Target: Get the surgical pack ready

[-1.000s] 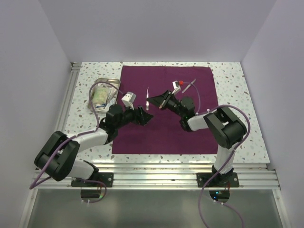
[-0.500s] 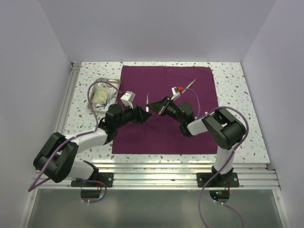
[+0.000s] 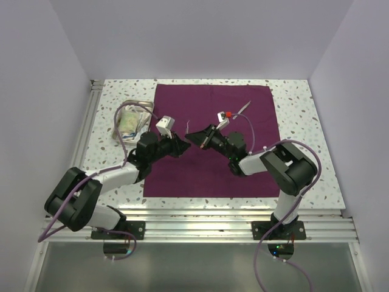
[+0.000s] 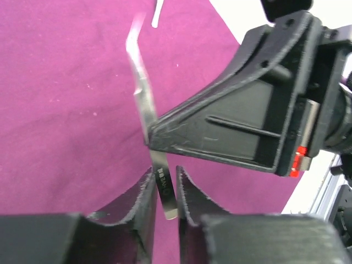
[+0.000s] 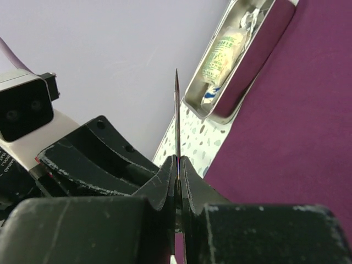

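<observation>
The left arm [image 3: 112, 177] and right arm [image 3: 287, 163] share black joints, white links, looping purple cables [image 3: 255, 255] and matte black fingers [image 4: 190, 193]

overhead; wrist cams close, sharing cloth [image 4: 66, 110], maybe tweezers [image 4: 142, 93]

Quick headcount: one purple cloth [image 3: 213, 170], one worktop [image 3: 298, 121]. One steel tray [image 3: 137, 103]. The packets [image 5: 225, 49] in it number at least two, but they're too bunched up for a proper count. One pair of tweezers [image 4: 144, 93], plus one more thin tool [image 3: 243, 108]. Two grippers total: one left gripper [image 4: 164, 179] and one right gripper [image 5: 177, 165].
</observation>
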Robot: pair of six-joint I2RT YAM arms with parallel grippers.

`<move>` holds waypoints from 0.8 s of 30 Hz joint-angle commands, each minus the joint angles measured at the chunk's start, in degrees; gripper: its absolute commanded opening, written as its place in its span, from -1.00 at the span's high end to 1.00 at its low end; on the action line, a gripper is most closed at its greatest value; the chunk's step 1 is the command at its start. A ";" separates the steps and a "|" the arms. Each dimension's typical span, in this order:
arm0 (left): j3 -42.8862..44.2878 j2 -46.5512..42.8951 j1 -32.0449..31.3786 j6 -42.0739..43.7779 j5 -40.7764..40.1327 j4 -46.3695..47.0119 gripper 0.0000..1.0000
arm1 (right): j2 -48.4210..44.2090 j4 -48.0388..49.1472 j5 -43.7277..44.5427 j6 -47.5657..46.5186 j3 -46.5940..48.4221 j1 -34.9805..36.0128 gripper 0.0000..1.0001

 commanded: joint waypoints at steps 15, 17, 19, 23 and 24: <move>2.90 -0.53 0.31 1.59 -5.26 -4.06 1.00 | -7.32 -4.79 4.84 -6.90 -1.40 0.66 -0.27; 3.25 -0.97 0.92 1.68 -7.46 -6.16 1.00 | -9.42 -5.77 5.89 -7.95 -1.93 0.23 -0.33; 3.69 -1.32 2.14 1.86 -9.75 -8.01 1.00 | -12.49 -8.22 7.21 -8.57 -3.07 -0.30 -0.35; 5.88 -2.03 7.85 1.24 -13.35 -14.16 1.00 | -19.51 -16.30 10.90 -11.20 -4.57 -3.28 -0.35; 7.63 -2.11 9.96 1.07 -12.75 -17.66 1.00 | -20.84 -20.14 12.30 -11.91 -4.74 -3.73 -0.36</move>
